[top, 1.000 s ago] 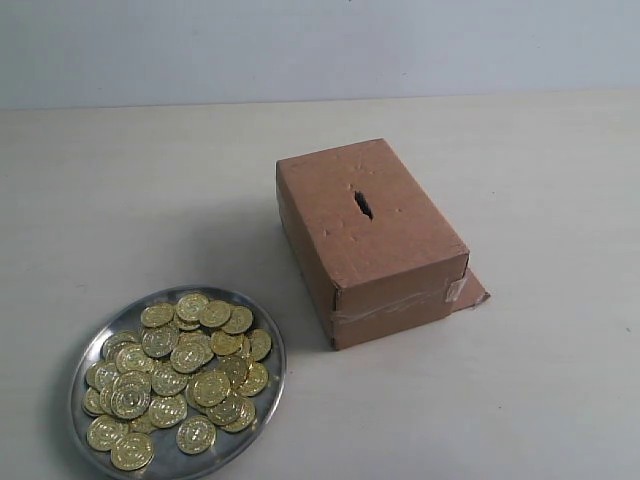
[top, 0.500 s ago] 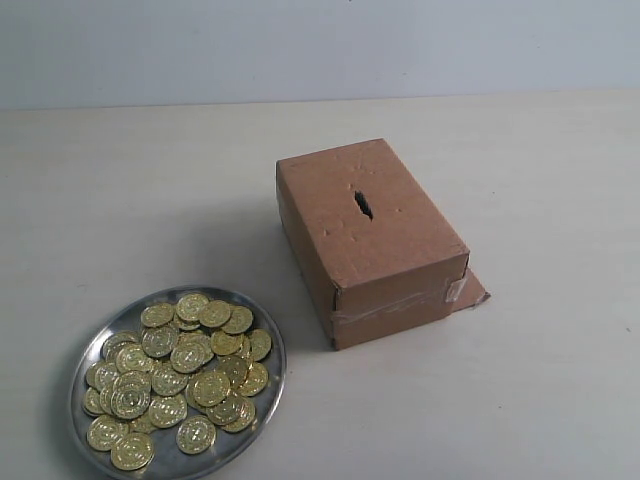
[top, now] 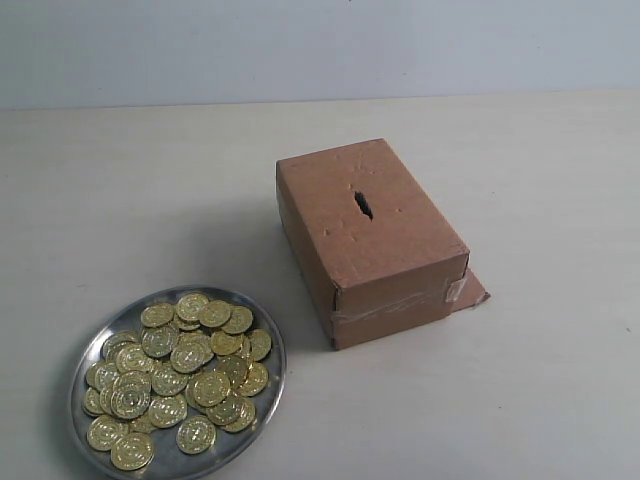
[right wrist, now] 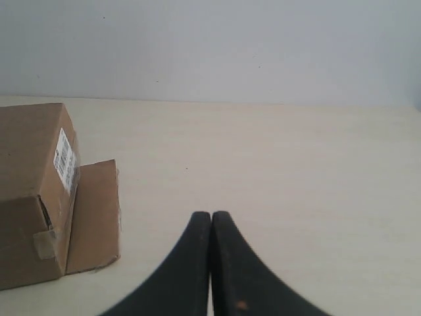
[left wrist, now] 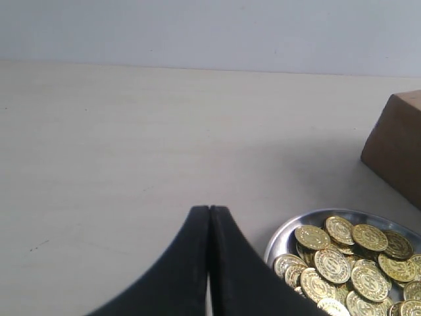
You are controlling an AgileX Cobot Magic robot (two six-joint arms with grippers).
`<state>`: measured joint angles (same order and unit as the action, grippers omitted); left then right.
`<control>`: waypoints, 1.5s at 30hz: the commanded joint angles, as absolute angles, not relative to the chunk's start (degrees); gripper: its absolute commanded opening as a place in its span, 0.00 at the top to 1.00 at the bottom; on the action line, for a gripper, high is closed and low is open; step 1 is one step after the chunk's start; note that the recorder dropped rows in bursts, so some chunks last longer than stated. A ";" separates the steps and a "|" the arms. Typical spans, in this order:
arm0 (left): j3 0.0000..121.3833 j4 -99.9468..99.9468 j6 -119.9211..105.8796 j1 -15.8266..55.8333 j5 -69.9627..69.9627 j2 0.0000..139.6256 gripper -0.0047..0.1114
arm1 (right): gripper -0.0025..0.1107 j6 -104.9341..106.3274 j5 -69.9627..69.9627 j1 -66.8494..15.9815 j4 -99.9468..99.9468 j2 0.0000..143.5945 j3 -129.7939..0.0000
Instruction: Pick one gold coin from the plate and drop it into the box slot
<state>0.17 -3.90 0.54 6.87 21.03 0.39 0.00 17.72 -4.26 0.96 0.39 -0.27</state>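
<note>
A round silver plate point(top: 268, 375) at the front left of the table holds a heap of several gold coins point(top: 180, 375). To its right stands the brown cardboard box point(top: 400, 270), with the dark box slot point(top: 363, 204) in its top face and a flap point(top: 476, 290) at its base. Neither arm shows in the exterior view. In the left wrist view my left gripper point(left wrist: 209, 209) is shut and empty, beside the plate point(left wrist: 284, 236) and coins point(left wrist: 342, 257). My right gripper point(right wrist: 211, 214) is shut and empty too, apart from the box point(right wrist: 26, 191) and its flap point(right wrist: 95, 217).
The table point(top: 130, 200) is pale and bare around the plate and box, ending at a grey wall point(top: 300, 45) behind. A white label point(right wrist: 64, 157) is stuck on the box end seen in the right wrist view.
</note>
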 commanded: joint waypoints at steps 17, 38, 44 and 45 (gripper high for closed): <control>0.00 -3.88 0.41 6.78 20.45 0.00 0.96 | 0.98 -3.18 17.53 -4.00 0.97 0.00 0.00; 0.00 -3.88 0.41 6.78 20.45 0.00 0.96 | 0.98 -3.18 17.53 -4.00 0.97 0.00 0.00; 0.00 -3.88 0.41 6.78 20.45 0.00 0.96 | 0.98 -3.18 17.53 -4.00 0.97 0.00 0.00; 0.00 -3.88 0.41 6.78 20.45 0.00 0.96 | 0.98 -3.18 17.53 -4.00 0.97 0.00 0.00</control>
